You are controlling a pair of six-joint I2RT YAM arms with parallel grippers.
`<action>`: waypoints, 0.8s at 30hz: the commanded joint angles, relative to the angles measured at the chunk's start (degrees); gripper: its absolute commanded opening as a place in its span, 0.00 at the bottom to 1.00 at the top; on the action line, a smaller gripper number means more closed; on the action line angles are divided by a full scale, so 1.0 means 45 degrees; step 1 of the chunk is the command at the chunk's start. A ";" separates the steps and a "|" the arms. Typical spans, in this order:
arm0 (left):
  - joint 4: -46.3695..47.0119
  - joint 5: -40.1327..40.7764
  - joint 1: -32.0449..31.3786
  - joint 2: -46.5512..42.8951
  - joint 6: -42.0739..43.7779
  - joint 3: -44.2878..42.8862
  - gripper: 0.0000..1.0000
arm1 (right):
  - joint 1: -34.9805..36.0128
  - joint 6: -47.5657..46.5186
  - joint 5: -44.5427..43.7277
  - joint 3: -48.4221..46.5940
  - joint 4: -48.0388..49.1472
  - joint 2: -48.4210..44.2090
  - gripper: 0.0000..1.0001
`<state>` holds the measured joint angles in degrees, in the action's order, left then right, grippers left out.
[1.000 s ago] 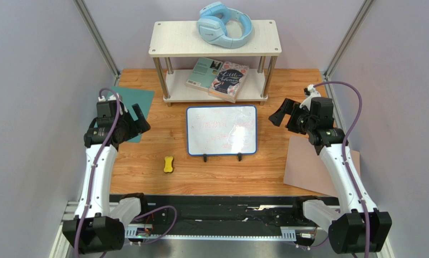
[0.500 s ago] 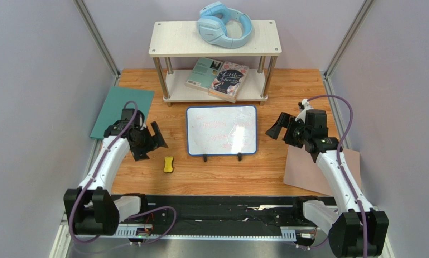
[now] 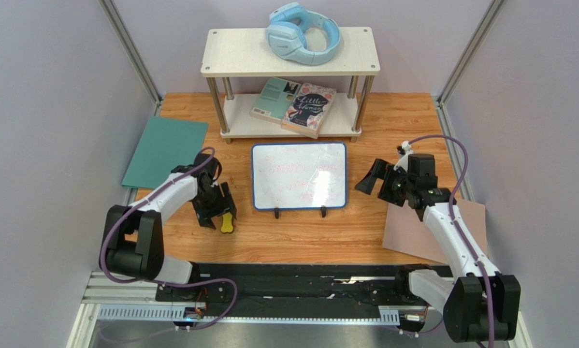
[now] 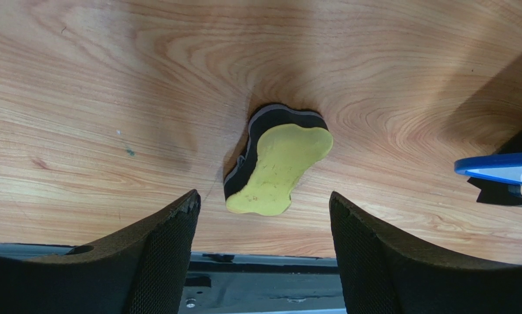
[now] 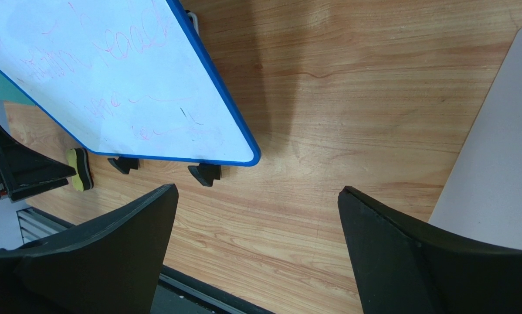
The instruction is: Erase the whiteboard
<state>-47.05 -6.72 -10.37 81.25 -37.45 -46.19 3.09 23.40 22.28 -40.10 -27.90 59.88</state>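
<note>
The whiteboard point(image 3: 299, 175) stands mid-table on little black feet, blue-rimmed, with faint pink writing. It also shows in the right wrist view point(image 5: 113, 78), and one corner of it shows in the left wrist view point(image 4: 499, 167). A yellow eraser with a black base point(image 3: 228, 222) lies left of the board's near corner. My left gripper point(image 3: 218, 210) is open and hangs just above the eraser point(image 4: 280, 160), which lies just ahead of the fingertips, apart from both. My right gripper point(image 3: 369, 179) is open and empty, right of the board, over bare wood point(image 5: 257, 190).
A two-tier shelf point(image 3: 220, 54) stands behind the board, with blue headphones point(image 3: 303, 32) on top and books point(image 3: 296, 105) below. A teal sheet point(image 3: 165, 152) lies far left. A tan-pink sheet point(image 3: 416, 232) lies right. A black rail point(image 3: 292, 279) runs along the near edge.
My left arm swung from over the teal sheet rightward and nearer, down to the eraser. My right gripper moved slightly left and nearer, toward the board's right edge.
</note>
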 commanded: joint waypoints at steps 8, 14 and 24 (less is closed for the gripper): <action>0.0357 0.1024 -0.0332 0.0868 0.0119 -0.0593 0.65 | 0.0035 0.0308 0.0595 0.0336 0.1083 0.0346 0.97; 0.0338 0.1161 -0.0429 0.1572 0.0295 -0.1101 0.60 | 0.0035 0.0289 0.0673 0.0375 0.1161 0.0444 0.97; -0.0092 0.1435 -0.0664 0.1573 0.0412 -0.1844 0.55 | 0.0016 0.0230 0.0673 0.0453 0.1220 0.0620 0.96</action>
<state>-46.06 -1.72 -12.67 89.27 -36.47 -51.90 3.09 24.18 24.34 -38.28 -24.69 62.30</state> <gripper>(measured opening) 0.535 0.965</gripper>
